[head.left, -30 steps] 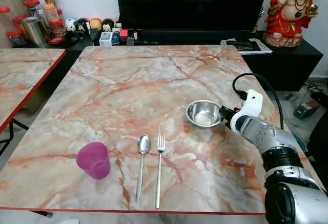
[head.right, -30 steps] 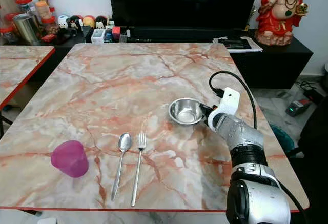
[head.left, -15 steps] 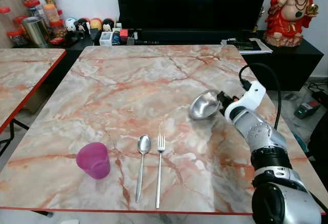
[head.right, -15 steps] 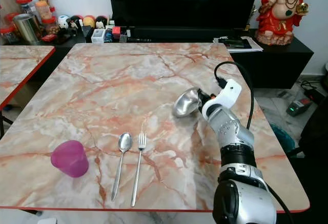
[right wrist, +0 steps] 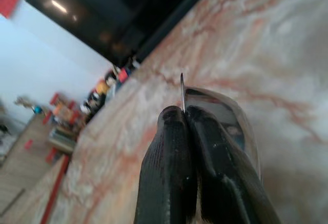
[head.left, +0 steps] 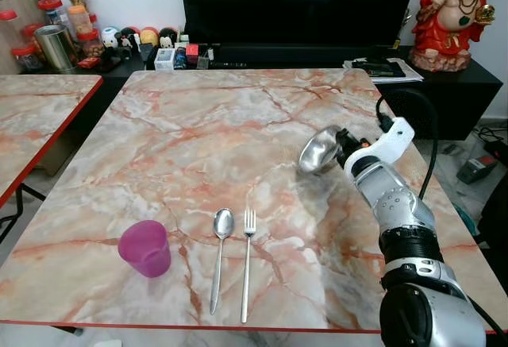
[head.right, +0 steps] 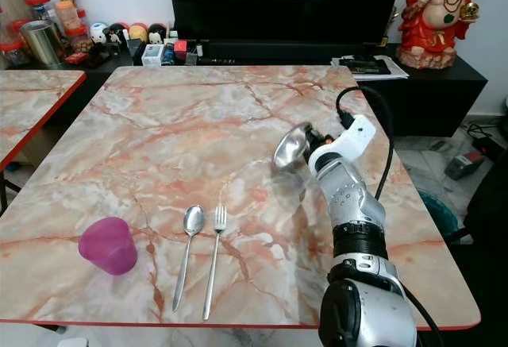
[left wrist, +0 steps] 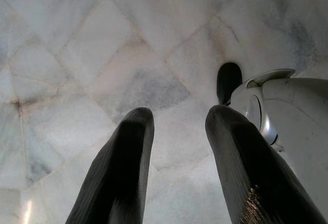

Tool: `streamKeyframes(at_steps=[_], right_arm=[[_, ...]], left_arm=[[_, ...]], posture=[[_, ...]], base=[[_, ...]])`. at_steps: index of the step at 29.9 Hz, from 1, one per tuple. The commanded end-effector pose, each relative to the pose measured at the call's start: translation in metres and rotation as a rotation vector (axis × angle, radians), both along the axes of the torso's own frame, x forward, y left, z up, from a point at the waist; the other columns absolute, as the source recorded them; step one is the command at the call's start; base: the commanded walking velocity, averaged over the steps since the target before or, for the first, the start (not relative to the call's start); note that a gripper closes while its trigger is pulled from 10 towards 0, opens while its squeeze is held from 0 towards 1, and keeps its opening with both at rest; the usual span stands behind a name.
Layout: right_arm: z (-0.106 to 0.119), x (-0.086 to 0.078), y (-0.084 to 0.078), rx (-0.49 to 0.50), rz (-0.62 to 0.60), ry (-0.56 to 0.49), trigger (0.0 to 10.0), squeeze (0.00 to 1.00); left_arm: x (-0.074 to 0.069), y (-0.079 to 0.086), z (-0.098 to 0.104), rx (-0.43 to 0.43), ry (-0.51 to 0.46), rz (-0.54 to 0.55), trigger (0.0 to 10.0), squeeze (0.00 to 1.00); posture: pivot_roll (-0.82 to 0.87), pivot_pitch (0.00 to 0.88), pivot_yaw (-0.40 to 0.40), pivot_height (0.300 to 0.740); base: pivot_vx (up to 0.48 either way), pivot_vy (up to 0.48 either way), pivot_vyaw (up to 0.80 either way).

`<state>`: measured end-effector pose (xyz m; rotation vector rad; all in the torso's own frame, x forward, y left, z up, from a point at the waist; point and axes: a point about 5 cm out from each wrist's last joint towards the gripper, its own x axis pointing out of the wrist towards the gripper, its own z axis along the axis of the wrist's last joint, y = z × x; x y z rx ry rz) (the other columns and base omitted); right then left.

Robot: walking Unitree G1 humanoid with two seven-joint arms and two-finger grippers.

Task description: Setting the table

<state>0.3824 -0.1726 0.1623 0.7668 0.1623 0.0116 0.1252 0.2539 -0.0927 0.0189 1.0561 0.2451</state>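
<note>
Bowl (head.left: 319,150) lifted higher, right tool (right wrist: 185,112) pinching rim

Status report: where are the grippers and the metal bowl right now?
Right gripper shut on small steel bowl's rim, bowl tilted above marble table. Left gripper open, hanging over floor. Spoon, fork, pink cup laid near front edge.

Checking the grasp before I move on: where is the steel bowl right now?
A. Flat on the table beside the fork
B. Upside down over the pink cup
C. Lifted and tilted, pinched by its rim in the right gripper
C: the right gripper is shut on the steel bowl's rim, holding it tilted above the table.
</note>
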Motion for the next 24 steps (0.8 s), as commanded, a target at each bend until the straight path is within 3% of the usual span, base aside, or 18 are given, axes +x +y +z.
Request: streamKeyframes(at_steps=[1,4,5,6,10,13,24], right_arm=[[0.013,0.001,-0.001,-0.001,-0.024,-0.069,0.0,0.00],[0.021,0.001,0.002,-0.033,-0.026,-0.121,0.0,0.00],[0.023,0.001,0.002,-0.047,-0.030,-0.133,5.7,0.00],[0.026,0.001,0.001,-0.077,-0.044,-0.152,10.0,0.00],[0.048,-0.002,-0.002,-0.036,-0.071,-0.291,10.0,0.00],[0.062,-0.005,-0.002,0.001,-0.076,-0.389,10.0,0.00],[0.072,-0.009,0.005,-0.015,-0.091,-0.467,10.0,0.00]], left_arm=[[-0.002,0.005,0.001,0.019,0.009,-0.009,10.0,0.00],[-0.001,0.006,0.002,0.021,-0.008,0.000,10.0,0.00],[-0.001,0.006,0.002,0.023,-0.008,-0.001,10.0,0.00],[-0.001,0.006,0.002,0.026,-0.006,-0.003,10.0,0.00],[-0.002,0.006,0.001,0.017,-0.005,0.014,10.0,0.00],[-0.002,0.006,0.001,0.014,-0.004,0.011,10.0,0.00],[-0.003,0.004,0.001,0.003,-0.008,0.015,10.0,0.00]], posture=[[0.01,0.000,0.012,0.732],[0.01,0.000,0.013,0.732],[0.01,0.000,0.013,0.732],[0.01,0.000,0.013,0.732],[0.01,0.000,0.012,0.732],[0.00,0.000,0.012,0.732],[0.01,0.000,0.006,0.732]], base=[[0.000,0.000,0.00],[0.000,0.000,0.00],[0.000,0.000,0.00],[0.000,0.000,0.00],[0.000,0.000,0.00],[0.000,0.417,0.00],[0.000,0.480,0.00]])
